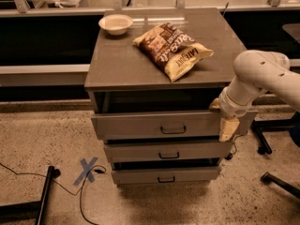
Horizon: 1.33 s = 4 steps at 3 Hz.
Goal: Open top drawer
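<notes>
- The top drawer (pixel 136 124) sits directly under the front edge of the table top (pixel 122 64). Its front panel stands a little forward of that edge, with a dark gap above it.
- A small black handle (pixel 173 130) is at the middle of the drawer front.
- The gripper (pixel 228 127) is at the right end of the top drawer's front, below the front right corner of the table. Its pale tip hangs down over the panel's right edge.
- Whether the gripper is open or closed cannot be told from this view, nor whether it grips the drawer.
- The white arm (pixel 255 74) reaches in from the right side and bends down to the gripper.
- Two shorter drawers lie below: the middle drawer (pixel 136 152) and the bottom drawer (pixel 136 176), each with its own dark handle.
- A white bowl (pixel 116 23) stands near the back left corner of the table.
- A bag of chips (pixel 172 49) lies flat in the middle of the table, towards the right and reaching near the front edge.
- A blue tape cross (pixel 88 170) marks the floor to the left of the drawers.
</notes>
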Motion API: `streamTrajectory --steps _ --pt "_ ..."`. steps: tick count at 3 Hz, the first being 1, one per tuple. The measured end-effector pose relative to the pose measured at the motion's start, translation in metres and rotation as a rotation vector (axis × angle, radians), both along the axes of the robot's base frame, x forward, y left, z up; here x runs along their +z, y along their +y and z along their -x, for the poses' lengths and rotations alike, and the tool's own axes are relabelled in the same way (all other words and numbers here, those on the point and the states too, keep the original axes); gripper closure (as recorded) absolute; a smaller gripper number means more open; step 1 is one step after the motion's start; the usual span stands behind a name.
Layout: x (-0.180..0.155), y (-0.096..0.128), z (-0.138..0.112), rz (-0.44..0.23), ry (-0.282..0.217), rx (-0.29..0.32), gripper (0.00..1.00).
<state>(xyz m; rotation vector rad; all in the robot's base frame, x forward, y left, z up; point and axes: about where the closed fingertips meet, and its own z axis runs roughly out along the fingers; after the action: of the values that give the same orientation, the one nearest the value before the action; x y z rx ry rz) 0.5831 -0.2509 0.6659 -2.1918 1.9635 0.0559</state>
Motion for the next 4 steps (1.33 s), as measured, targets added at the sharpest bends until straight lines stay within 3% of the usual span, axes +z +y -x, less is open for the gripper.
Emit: streamTrajectory --steps 1,2,3,4 --pt "0.002 0.001 0.002 -0.003 0.021 0.015 0.25" --pt "0.016 0.001 0.017 -0.007 0.052 0.036 0.31" --pt "0.030 -0.002 0.042 -0.006 0.112 0.045 0.35" --pt "0.032 -0.013 0.069 -0.011 0.180 0.010 0.43"
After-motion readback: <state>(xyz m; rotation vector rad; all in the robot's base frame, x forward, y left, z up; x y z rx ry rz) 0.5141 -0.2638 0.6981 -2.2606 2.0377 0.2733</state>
